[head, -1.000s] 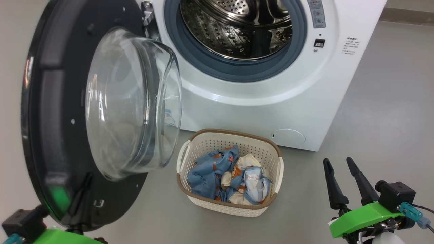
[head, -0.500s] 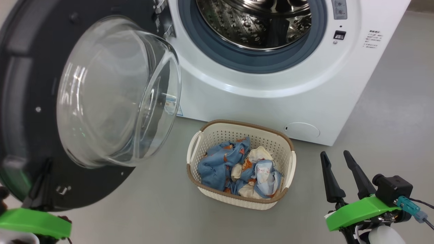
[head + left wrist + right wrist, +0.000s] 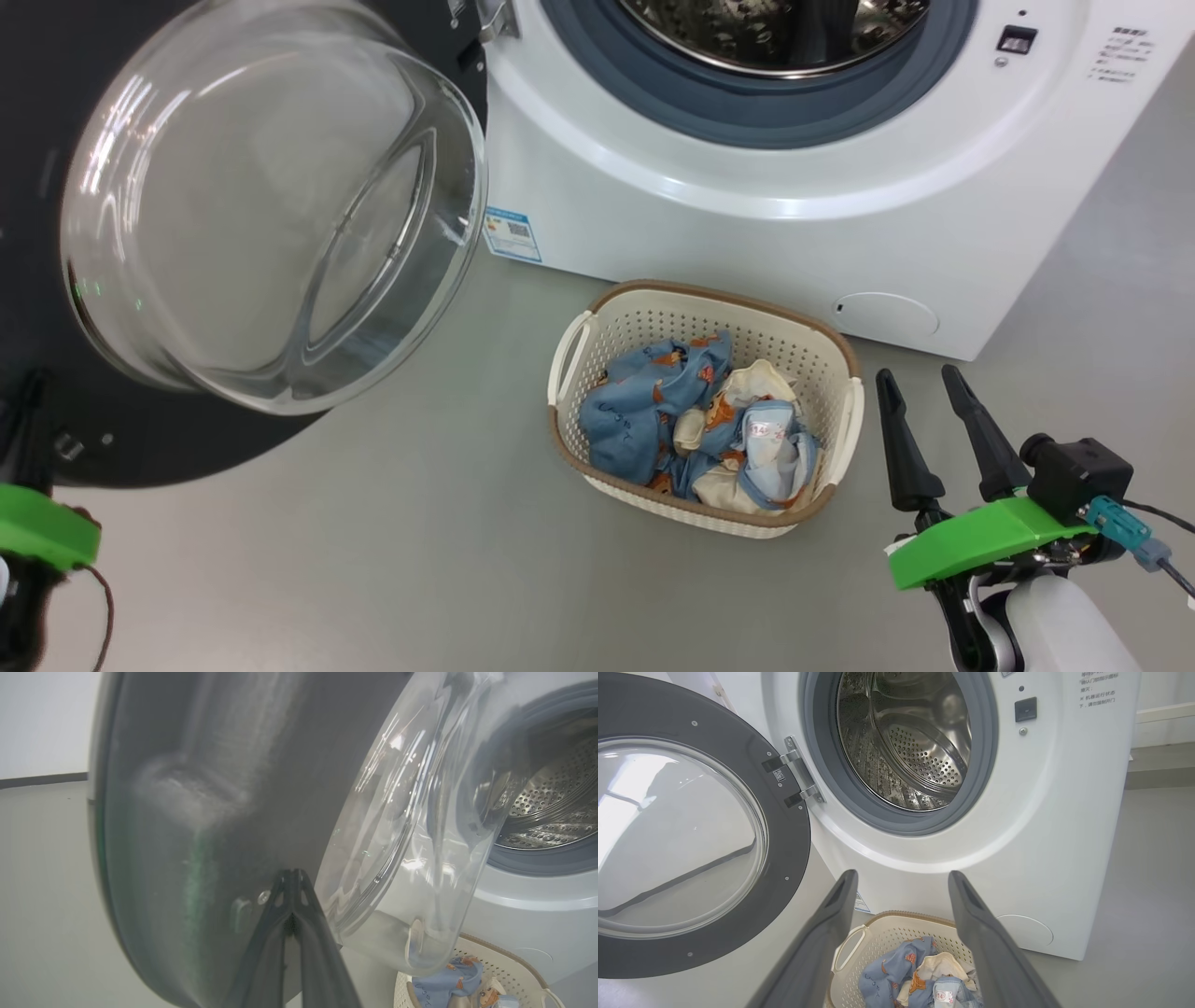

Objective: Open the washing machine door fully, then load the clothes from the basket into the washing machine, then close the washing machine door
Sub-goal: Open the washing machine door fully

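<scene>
Door step looks about done. the washing machine door hangs off the hinge on the left of the washing machine, swung wide, glass window bulging out away from the front panel.

left gripper: fingers pressed together, nothing between them, tips against the door's black inner ring just beside the glass. Good spot. The ring is rigid and the gloss is slippery, so push flat and stay off the glass.

right gripper: fingers spread wide, empty, hovering out in front of the washing machine, fingers aimed at the open drum.

the basket sits on the floor just in front of the washing machine, below the opening. the clothes are all in it, heaped and tangled. Drum looks empty from here.

Handling guess:
- clothes are light, limp and probably interlocked, so one pinch may drag a second piece
- grab a raised fold at the top of the heap, pinch deep, lift straight up
- basket is light plastic and may slide or lift if fabric snags in the perforations
- trailing ends could drape over the gasket, so drop well inside the drum
</scene>
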